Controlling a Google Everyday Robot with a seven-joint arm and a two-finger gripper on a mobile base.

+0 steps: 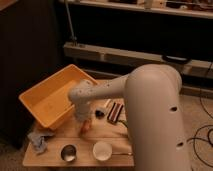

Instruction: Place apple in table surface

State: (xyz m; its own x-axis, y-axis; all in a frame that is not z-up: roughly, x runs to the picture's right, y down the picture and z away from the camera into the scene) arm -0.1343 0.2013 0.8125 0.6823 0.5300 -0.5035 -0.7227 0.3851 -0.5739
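Observation:
The apple [86, 126] is a small orange-red fruit, low over the light wooden table surface [50, 156], just right of the yellow bin's near corner. My gripper [83, 119] points straight down from the white arm and sits right on top of the apple, hiding its upper part. I cannot tell whether the apple rests on the planks or whether it is gripped.
A yellow-orange bin [50, 100] fills the table's back left. A metal cup [68, 152] and a white cup [102, 150] stand near the front edge, and a blue cloth [39, 140] lies at the front left. Dark objects [115, 111] lie right of the gripper. My bulky arm covers the right side.

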